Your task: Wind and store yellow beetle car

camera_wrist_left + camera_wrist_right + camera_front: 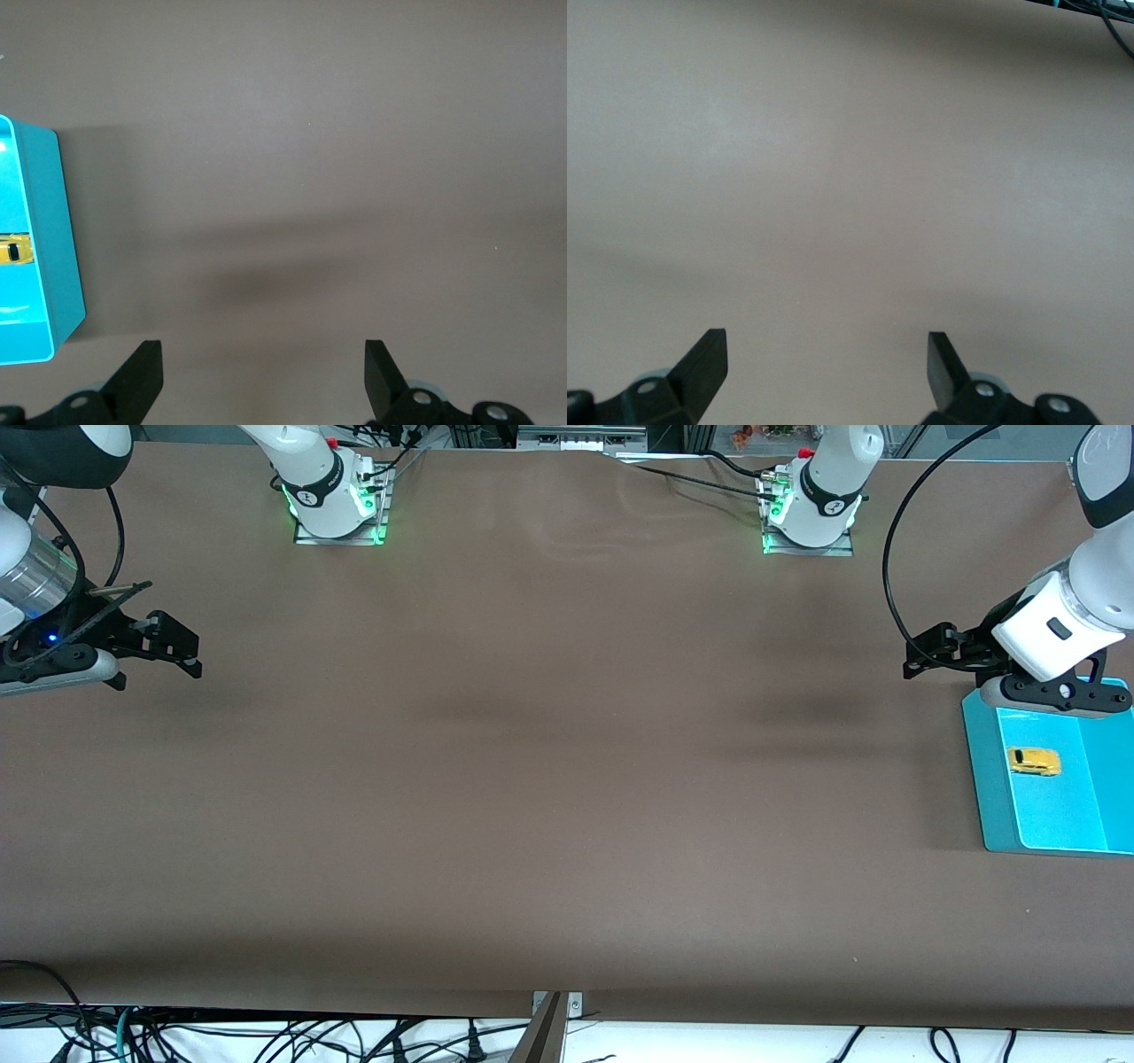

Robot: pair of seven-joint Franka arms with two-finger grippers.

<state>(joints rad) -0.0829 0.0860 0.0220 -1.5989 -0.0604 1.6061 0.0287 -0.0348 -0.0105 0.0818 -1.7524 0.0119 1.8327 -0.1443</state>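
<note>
Already the car (1033, 761) is seen lying in the teal tray (988, 779) at the tabletop's left-arm edge, so storing appears done, while the left claw (921, 657) beside the tray and the right claw (182, 651) at the other edge are held open and empty.

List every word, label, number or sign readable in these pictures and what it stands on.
None can be read.
yellow beetle car in the teal tray: no lettering shows.
Round marks on the arm bases: too small to read.
left gripper and right gripper: no markings show.
</note>
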